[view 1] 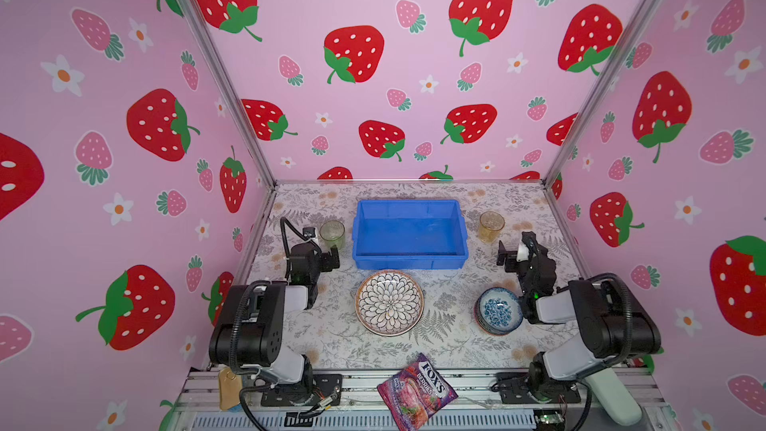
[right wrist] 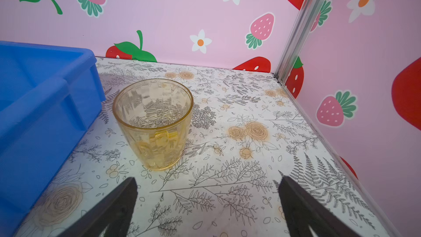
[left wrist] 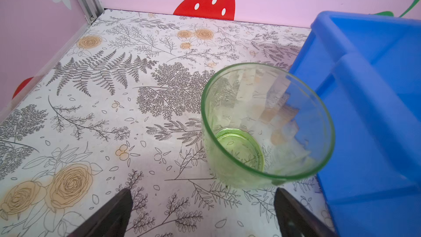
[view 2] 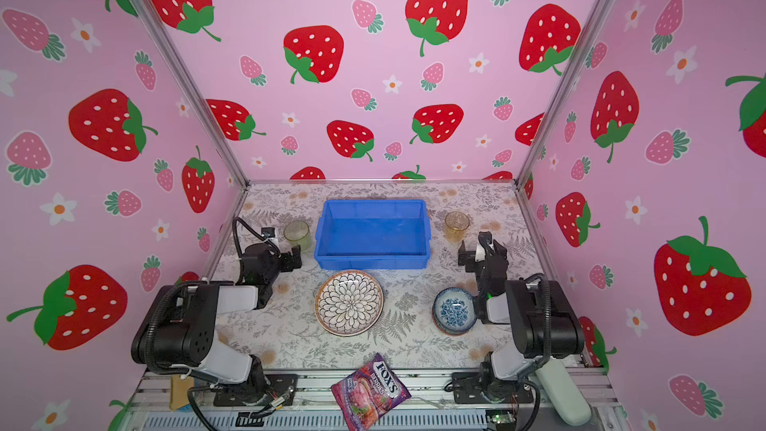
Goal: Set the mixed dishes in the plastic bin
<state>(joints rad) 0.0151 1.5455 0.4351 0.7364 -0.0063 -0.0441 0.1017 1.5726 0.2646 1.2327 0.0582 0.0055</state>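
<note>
The blue plastic bin point(view 1: 410, 261) point(view 2: 372, 261) stands empty at the back middle. In front of it lies a white-petal plate point(view 1: 389, 302) point(view 2: 349, 302). A stack of small bowls, blue-patterned one on top point(view 1: 498, 310) point(view 2: 454, 310), sits at the right. A green tumbler point(view 1: 332, 234) point(left wrist: 266, 128) stands upright left of the bin, an amber tumbler point(view 1: 492, 226) point(right wrist: 155, 124) right of it. My left gripper point(view 1: 321, 247) point(left wrist: 203, 192) is open just short of the green tumbler, holding nothing. My right gripper point(view 1: 515, 246) point(right wrist: 208, 180) is open a little before the amber tumbler, also holding nothing.
A purple FOX'S candy bag point(view 1: 416, 391) lies over the table's front edge on the metal rails. Pink strawberry walls with aluminium posts point(view 1: 232, 89) close in the left, back and right sides. The bin's side walls point(left wrist: 364, 64) point(right wrist: 45, 92) stand close beside each tumbler.
</note>
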